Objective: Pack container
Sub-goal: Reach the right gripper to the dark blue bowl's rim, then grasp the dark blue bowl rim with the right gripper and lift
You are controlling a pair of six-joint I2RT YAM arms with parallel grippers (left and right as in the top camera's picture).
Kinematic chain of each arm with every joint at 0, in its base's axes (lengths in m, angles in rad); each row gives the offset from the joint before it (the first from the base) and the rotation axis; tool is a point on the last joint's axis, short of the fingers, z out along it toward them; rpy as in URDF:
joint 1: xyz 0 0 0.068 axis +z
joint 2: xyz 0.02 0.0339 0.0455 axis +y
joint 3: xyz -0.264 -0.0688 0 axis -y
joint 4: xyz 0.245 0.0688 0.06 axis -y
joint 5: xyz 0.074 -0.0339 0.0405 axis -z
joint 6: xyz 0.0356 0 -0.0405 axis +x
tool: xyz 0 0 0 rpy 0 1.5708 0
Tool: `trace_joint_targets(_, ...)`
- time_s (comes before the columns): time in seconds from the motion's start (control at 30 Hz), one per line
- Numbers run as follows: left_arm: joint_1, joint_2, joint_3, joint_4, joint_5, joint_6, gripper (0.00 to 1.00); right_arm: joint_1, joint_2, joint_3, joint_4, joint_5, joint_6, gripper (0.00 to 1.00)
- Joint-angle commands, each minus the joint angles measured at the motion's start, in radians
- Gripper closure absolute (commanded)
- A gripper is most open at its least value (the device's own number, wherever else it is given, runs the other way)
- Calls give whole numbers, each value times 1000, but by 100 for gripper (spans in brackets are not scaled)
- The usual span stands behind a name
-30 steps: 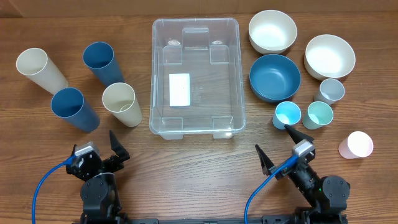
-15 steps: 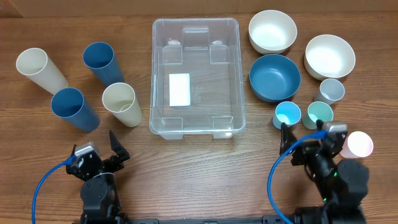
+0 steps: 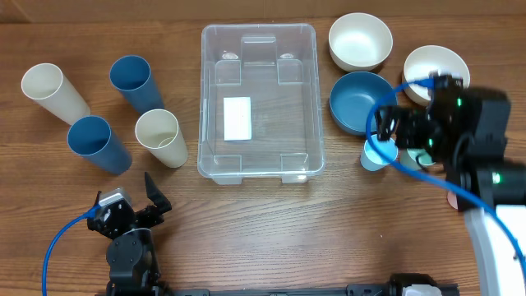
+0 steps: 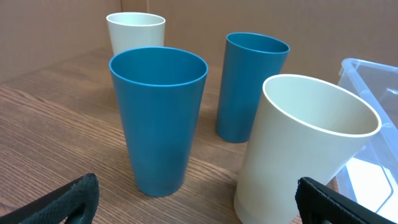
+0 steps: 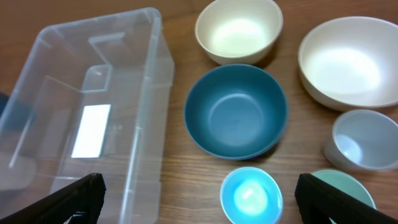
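The clear container (image 3: 258, 49) stands empty at the table's middle, a white label (image 3: 237, 117) on its bottom; its wall (image 5: 149, 93) also fills the left of the right wrist view. My right gripper (image 3: 407, 123) hovers open, high above the small cups, looking down. Its fingers straddle a light blue cup (image 5: 250, 194) from well above, and nothing is between them. At the near left edge my left gripper (image 3: 127, 197) rests low and open, facing the tall cups with nothing held; a blue cup (image 4: 158, 118) and a cream cup (image 4: 305, 143) stand just ahead.
Left of the container are two cream tall cups (image 3: 49, 89) (image 3: 160, 136) and two blue ones (image 3: 136, 80) (image 3: 97, 141). Right of it are a blue bowl (image 5: 236, 112), a cream bowl (image 5: 238, 30), a white bowl (image 5: 351, 59), a grey cup (image 5: 364, 140) and a teal cup (image 5: 339, 186).
My right arm has lifted from the near table edge and swung away over the small cups on the right, still open. The left arm has not moved.
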Motion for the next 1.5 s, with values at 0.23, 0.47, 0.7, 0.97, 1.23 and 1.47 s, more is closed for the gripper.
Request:
trace_joint_targets(0.23,5,-5,-2,0,-19,20,0,1,157,94,229,-67,-14,0)
trace_joint_targets(0.47,5,-5,-2,0,-19,20,0,1,299,95,258,165,-52,0)
trace_joint_targets(0.7,5,-5,-2,0,-19,20,0,1,457,95,249,166,-47,0)
trace_joint_targets(0.97,5,-5,-2,0,-19,20,0,-11,531,93,180,166,79,1)
trace_joint_targets(1.23,5,-5,-2,0,-19,20,0,-11,597,92,161,183,225,7)
trace_joint_targets(1.47,5,-5,-2,0,-19,20,0,-11,650,92,175,234,299,6)
